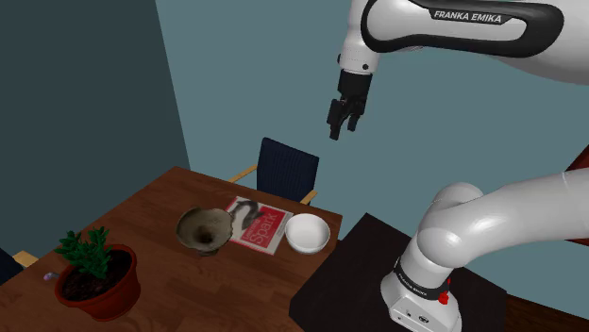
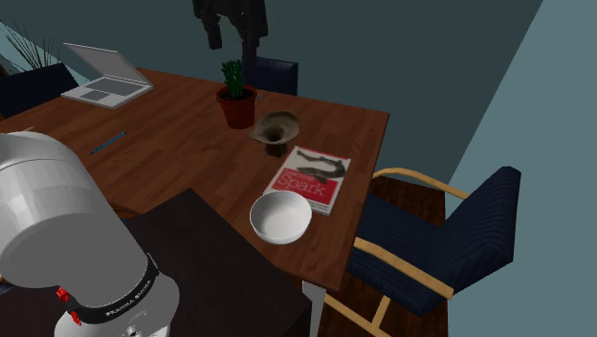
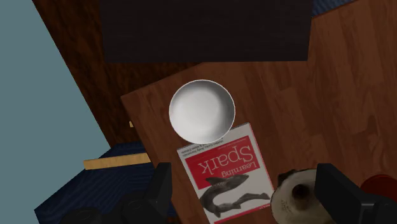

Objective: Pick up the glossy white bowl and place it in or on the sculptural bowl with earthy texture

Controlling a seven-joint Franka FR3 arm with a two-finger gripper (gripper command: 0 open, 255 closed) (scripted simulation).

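Note:
A glossy white bowl (image 1: 308, 232) (image 2: 280, 216) (image 3: 201, 110) sits near the table's corner, touching the edge of a red book. On the other side of the book stands the brown, rough-textured sculptural bowl (image 1: 204, 229) (image 2: 276, 129) (image 3: 299, 197). My black gripper (image 1: 342, 120) (image 2: 230, 33) (image 3: 245, 191) hangs high above the table, open, with nothing between its fingers. In the wrist view the white bowl lies ahead of the fingers and the book between them.
A red "Learning Spark" book (image 1: 257, 224) (image 2: 311, 179) (image 3: 229, 172) lies between the bowls. A potted plant (image 1: 95, 273) (image 2: 235, 95) stands further along the wooden table (image 1: 160, 215). A laptop (image 2: 103, 76) and a pen (image 2: 108, 144) lie farther off. Blue chairs (image 1: 286, 168) (image 2: 450, 239) stand at the table's edges.

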